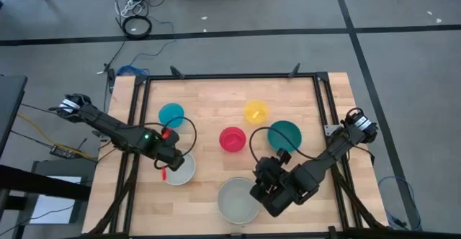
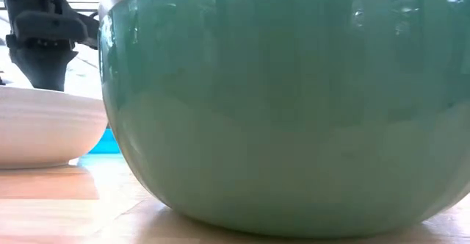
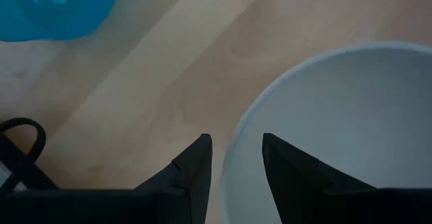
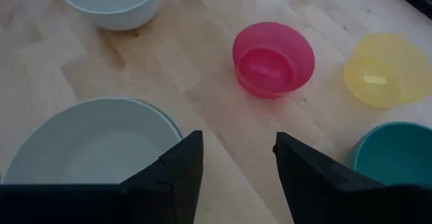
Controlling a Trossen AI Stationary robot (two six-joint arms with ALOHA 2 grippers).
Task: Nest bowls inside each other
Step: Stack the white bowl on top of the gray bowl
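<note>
Wooden planks make up the table (image 1: 216,102), which fills the lower centre of the high view inside a dark frame. On it the bowls lie spread out. A small cyan-blue bowl (image 1: 171,114) sits toward the upper left of the tabletop, a small yellow bowl (image 1: 256,111) toward the upper middle, and a red-pink bowl (image 1: 232,139) at the centre, apart from both. A dark teal bowl (image 1: 284,134) stands to the right of the red-pink one. A white bowl (image 1: 180,170) is at the lower left, and a large pale bowl (image 1: 237,200) with another bowl's rim showing just inside it sits at the bottom centre; in the low view its translucent green wall fills most of the frame.

The left gripper (image 1: 166,168) hangs over the left edge of the white bowl. In the left wrist view its two dark fingers (image 3: 192,173) stand apart, one on either side of the bowl's rim, with a gap between them; whether they touch the rim cannot be told.

The right gripper (image 1: 261,190) is at the right edge of the large pale bowl, at the lower middle of the high view. In the right wrist view its fingers (image 4: 175,170) are partly open with bare wood between them and nothing held, beside the bowl's rim.
</note>
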